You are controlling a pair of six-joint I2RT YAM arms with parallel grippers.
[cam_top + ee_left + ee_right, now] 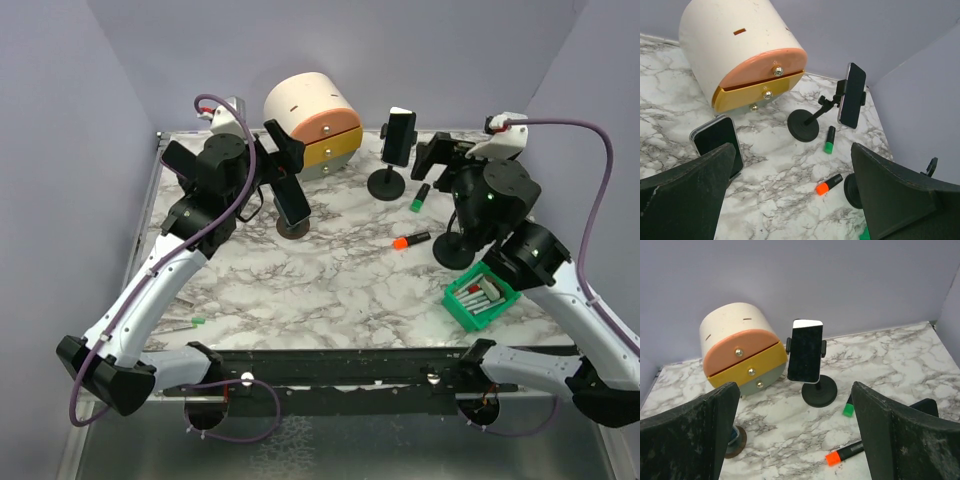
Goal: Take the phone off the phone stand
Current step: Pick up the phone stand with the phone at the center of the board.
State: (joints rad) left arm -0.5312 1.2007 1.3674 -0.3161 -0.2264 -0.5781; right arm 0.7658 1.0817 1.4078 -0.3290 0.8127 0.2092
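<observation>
Hovering left pincer (795, 200), right pincer (795, 435), agape

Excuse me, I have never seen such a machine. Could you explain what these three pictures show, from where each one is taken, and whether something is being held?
These are two robot arms bolted at a marble table's near edge. The top picture looks down from above and behind them; the other two come from cameras on each wrist, whose dark fingers fill the lower corners. The left gripper and right gripper are both open and hold nothing. On the table stand a round drawer box, a phone clamped in its phone stand, a second phone on another stand, two markers, and a green tray.
</observation>
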